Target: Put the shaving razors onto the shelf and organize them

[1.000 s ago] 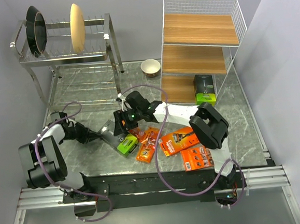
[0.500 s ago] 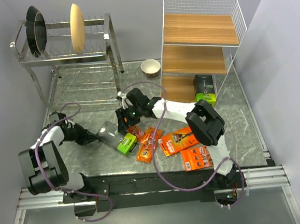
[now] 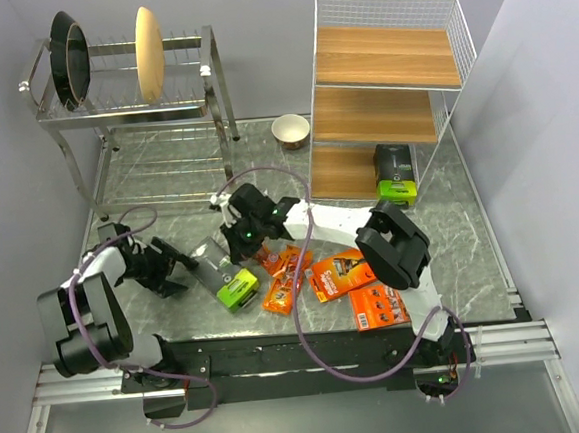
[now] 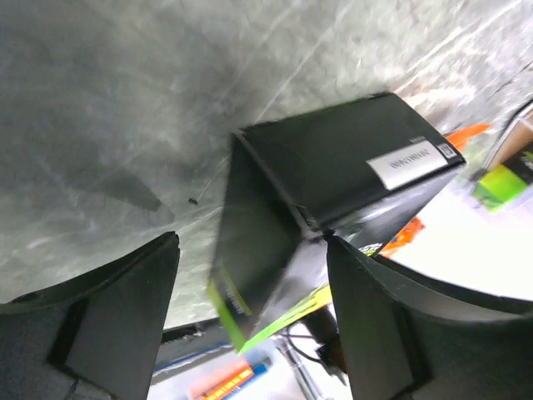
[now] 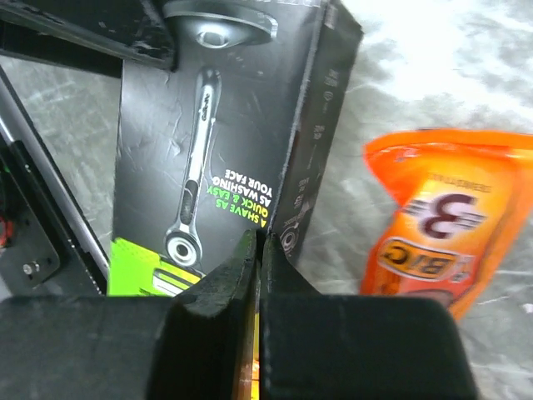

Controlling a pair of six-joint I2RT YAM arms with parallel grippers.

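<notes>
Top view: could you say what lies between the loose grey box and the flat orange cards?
Narrow orange packs lie there, clear in the top view.

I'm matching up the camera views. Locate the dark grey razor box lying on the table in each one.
Top external: the dark grey box lies left of centre, lime-green end toward the arm bases.
Left wrist: it fills the centre and right of the picture.
Right wrist: it sits upper left, its razor picture showing.
Shared landmark: the marbled table top.
</notes>
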